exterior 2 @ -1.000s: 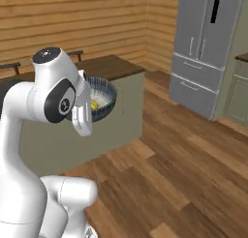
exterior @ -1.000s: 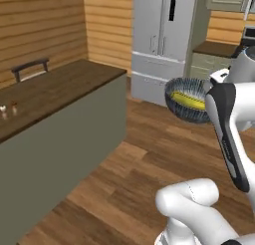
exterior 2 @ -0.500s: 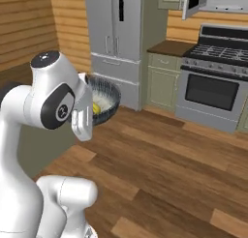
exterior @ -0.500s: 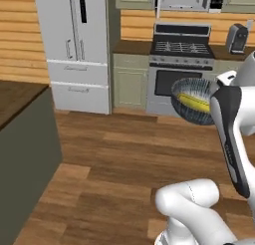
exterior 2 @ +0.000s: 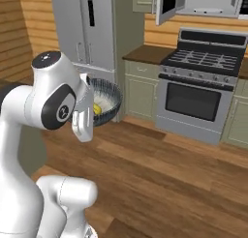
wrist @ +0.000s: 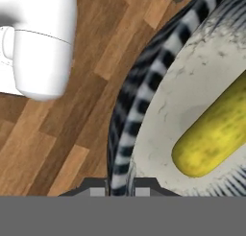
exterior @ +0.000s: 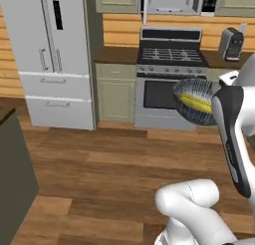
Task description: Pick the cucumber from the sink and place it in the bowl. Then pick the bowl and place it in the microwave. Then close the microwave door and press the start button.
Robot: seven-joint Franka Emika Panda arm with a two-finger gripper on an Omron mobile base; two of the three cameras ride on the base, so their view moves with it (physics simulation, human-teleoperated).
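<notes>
The base has swung round to face the stove (exterior: 169,84); the claw (wrist: 121,189) grips the bowl (wrist: 144,100) rim, cucumber (wrist: 216,134) inside, microwave (exterior 2: 203,5) open above ahead

A home kitchen: a fridge (exterior: 55,55), a stove (exterior: 169,79) under an open microwave (exterior 2: 203,5), green cabinets (exterior: 115,92), wood floor (exterior: 99,174).

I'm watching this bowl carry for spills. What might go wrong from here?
The end effector pinches the bowl by one rim edge, so it might tilt or slip. The cucumber lies loose inside and may roll out. The open microwave door juts out, a possible snag on approach.
</notes>
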